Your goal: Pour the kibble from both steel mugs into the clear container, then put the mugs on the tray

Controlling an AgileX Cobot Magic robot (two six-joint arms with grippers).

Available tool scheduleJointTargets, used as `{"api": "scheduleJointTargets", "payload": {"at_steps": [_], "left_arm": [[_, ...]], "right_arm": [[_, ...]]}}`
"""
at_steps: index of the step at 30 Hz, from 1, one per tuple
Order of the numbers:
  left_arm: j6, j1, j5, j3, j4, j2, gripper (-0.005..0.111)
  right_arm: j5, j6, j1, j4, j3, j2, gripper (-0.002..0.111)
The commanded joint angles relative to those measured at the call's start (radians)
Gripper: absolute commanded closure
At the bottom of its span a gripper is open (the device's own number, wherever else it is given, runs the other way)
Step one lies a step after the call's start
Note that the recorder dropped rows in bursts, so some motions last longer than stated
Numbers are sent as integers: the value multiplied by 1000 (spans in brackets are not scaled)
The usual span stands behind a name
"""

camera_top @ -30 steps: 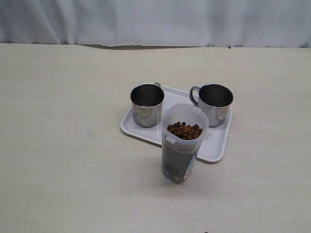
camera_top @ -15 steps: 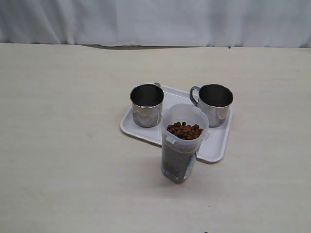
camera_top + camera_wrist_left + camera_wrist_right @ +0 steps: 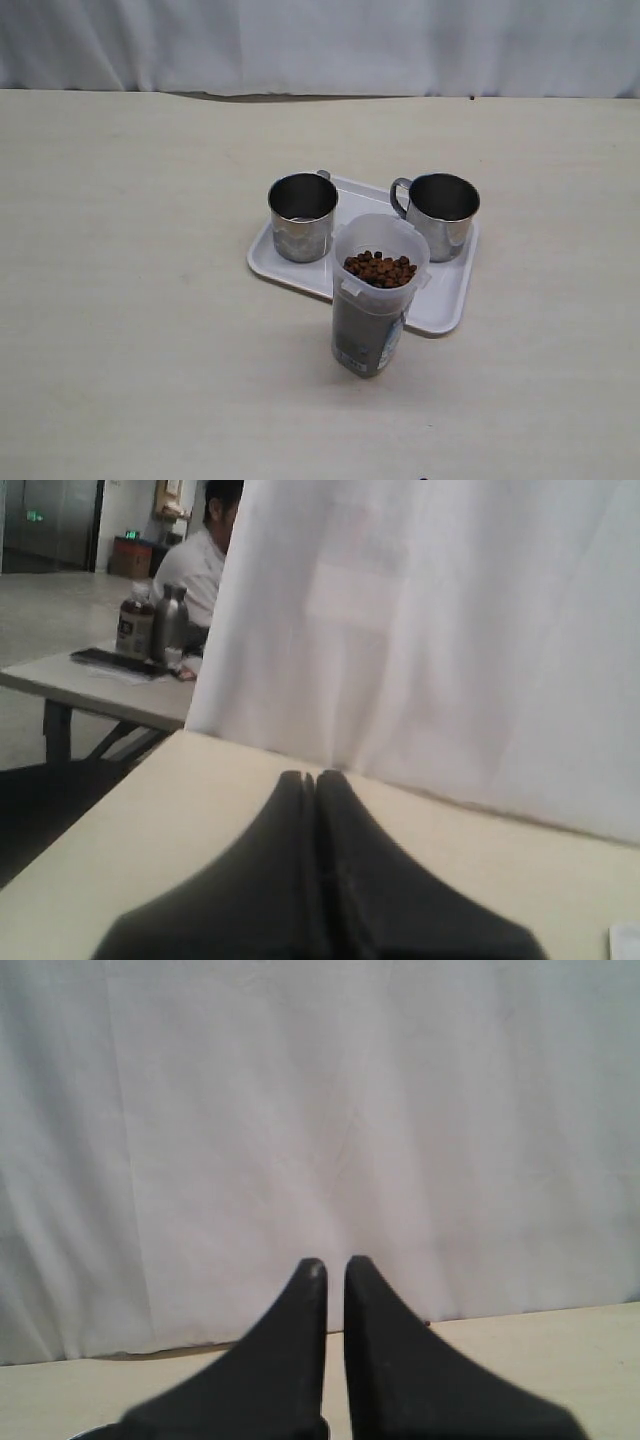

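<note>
Jaws together; mugs [image 3: 302,216] within tray [image 3: 447,295] rim

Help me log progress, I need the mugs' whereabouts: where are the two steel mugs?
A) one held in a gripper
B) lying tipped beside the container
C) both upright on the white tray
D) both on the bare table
C: the exterior view shows the left-hand mug and the right-hand mug standing upright on the tray.
</note>
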Motion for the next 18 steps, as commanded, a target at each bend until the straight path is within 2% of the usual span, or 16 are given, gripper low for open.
{"api": "scheduleJointTargets", "payload": {"at_steps": [1, 6, 11, 18], "left_arm": [[367, -7, 68, 3, -323, -2, 107], [334, -7, 62, 3, -254, -2, 107], [133, -7, 51, 3, -95, -2, 107], [127, -7, 42, 3, -54, -2, 107]], "right_arm": [[-1, 5, -6, 3, 4, -4, 103], [-1, 5, -6, 3, 4, -4, 103], [-1, 5, -6, 3, 4, -4, 103], [-1, 5, -6, 3, 4, -4, 103]]}}
